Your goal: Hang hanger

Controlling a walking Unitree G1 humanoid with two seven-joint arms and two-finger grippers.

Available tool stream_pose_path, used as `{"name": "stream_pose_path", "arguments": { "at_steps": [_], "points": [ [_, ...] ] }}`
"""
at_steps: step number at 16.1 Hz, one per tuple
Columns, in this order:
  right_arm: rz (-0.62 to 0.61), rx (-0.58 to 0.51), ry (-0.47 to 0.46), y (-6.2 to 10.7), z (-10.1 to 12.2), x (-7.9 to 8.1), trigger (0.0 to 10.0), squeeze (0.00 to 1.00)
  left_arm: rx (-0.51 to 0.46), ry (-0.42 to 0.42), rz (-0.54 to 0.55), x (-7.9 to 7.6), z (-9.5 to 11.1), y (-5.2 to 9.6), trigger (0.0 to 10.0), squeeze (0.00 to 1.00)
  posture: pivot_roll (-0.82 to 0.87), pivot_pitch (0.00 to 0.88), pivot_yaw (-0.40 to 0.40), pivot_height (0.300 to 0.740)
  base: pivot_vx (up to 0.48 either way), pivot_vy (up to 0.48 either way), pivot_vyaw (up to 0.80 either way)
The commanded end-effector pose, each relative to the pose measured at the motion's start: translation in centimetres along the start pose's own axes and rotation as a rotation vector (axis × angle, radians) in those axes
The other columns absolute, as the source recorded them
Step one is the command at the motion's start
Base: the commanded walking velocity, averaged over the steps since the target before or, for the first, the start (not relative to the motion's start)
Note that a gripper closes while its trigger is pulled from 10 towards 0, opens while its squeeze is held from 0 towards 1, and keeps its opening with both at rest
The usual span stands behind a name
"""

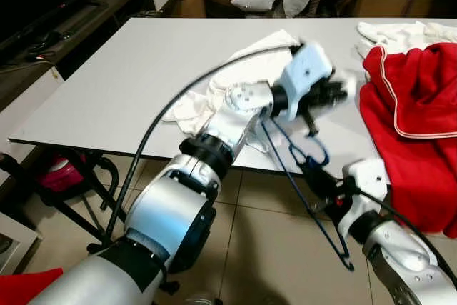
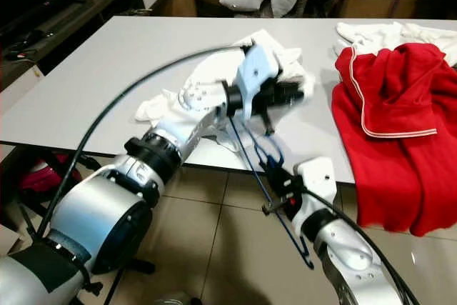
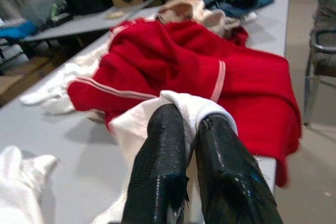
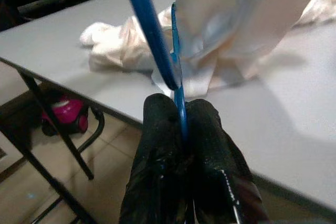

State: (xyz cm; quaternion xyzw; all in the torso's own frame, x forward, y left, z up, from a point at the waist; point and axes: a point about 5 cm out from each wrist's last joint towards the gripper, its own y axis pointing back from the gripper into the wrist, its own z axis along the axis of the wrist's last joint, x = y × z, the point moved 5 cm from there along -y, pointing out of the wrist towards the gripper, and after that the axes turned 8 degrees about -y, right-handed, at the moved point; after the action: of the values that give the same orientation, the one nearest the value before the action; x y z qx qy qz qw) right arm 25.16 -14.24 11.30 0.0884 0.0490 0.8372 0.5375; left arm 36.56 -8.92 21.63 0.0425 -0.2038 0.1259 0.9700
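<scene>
On the grey table, a red garment is lying at about 3 o'clock in the head view, draping over the near edge, and a white shirt is lying crumpled near the centre, toward 12 o'clock.

Left gripper: reaching over the table edge, its two black fingers are pinching a fold of the white shirt, clenched on the cloth and lifting it just clear of the tabletop, with the red garment lying beyond.

Right gripper: hanging below the table edge at about 5 o'clock, its fingers are clamped on the thin blue hanger.

The hanger is running on a slant, its long axis going from the right gripper up toward 11 o'clock, where its upper end is meeting the shirt just beneath the left gripper. The shirt therefore lies up and to the left of the right gripper, and the right arm appears to be the one that must feed the hanger into the garment.
</scene>
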Motion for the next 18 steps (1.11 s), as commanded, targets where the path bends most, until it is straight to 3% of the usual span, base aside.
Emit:
{"name": "stream_pose_path", "arguments": {
  "at_steps": [1, 4, 5, 8, 9, 11, 13, 16, 18],
  "points": [
    [-0.016, 0.013, 0.003, 0.1, -0.3, -0.1, 10.0, 0.0, 0.011, -0.007, -0.038, -1.2, -0.2, -0.6, 10.0, 1.0, 0.02, 0.0, 0.128, 0.74, 0.0, 0.0, 0.0],
    [-0.061, 0.008, -0.013, 0.2, -0.4, -0.8, 10.0, 0.0, 0.017, 0.021, -0.005, -1.4, -0.4, -1.0, 10.0, 1.0, 0.01, 0.0, 0.132, 0.74, 0.0, 0.0, 0.0],
    [-0.075, 0.008, -0.024, 0.3, -0.4, -1.1, 10.0, 0.0, -0.002, 0.045, 0.01, -1.0, -0.1, -0.9, 10.0, 0.0, 0.01, 0.0, 0.131, 0.74, 0.0, 0.0, 0.0],
    [-0.095, 0.013, -0.047, 0.6, -0.6, -1.7, 10.0, 0.0, -0.023, 0.125, 0.025, -0.5, 0.1, -0.5, 10.0, 0.0, 0.01, 0.0, 0.125, 0.74, 0.0, 0.0, 0.0],
    [-0.094, 0.014, -0.045, 0.5, -0.6, -1.7, 10.0, 0.0, -0.002, 0.158, 0.023, -0.5, -0.4, -0.3, 10.0, 1.0, 0.01, 0.0, 0.123, 0.74, 0.0, 0.0, 0.0],
    [-0.086, 0.013, -0.043, 0.3, -0.5, -1.7, 10.0, 0.0, 0.034, 0.172, 0.042, -0.3, -1.0, -0.1, 10.0, 1.0, 0.01, 0.0, 0.118, 0.74, 0.0, 0.0, 0.0],
    [-0.084, 0.012, -0.039, 0.2, -0.4, -1.8, 10.0, 0.0, 0.066, 0.131, 0.04, 0.1, -1.4, 0.3, 10.0, 1.0, 0.01, 0.0, 0.113, 0.74, 0.0, 0.0, 0.0],
    [-0.079, 0.013, -0.032, 0.2, -0.3, -1.9, 10.0, 0.0, 0.071, 0.166, 0.027, 0.2, -1.4, 0.7, 10.0, 1.0, 0.01, 0.0, 0.111, 0.74, 0.0, 0.0, 0.0],
    [-0.089, 0.011, -0.023, 0.2, -0.1, -2.5, 10.0, 0.0, 0.031, 0.292, 0.111, 1.7, -1.5, 1.4, 10.0, 1.0, 0.01, 0.0, 0.108, 0.74, 0.0, 0.0, 0.0]
  ]
}}
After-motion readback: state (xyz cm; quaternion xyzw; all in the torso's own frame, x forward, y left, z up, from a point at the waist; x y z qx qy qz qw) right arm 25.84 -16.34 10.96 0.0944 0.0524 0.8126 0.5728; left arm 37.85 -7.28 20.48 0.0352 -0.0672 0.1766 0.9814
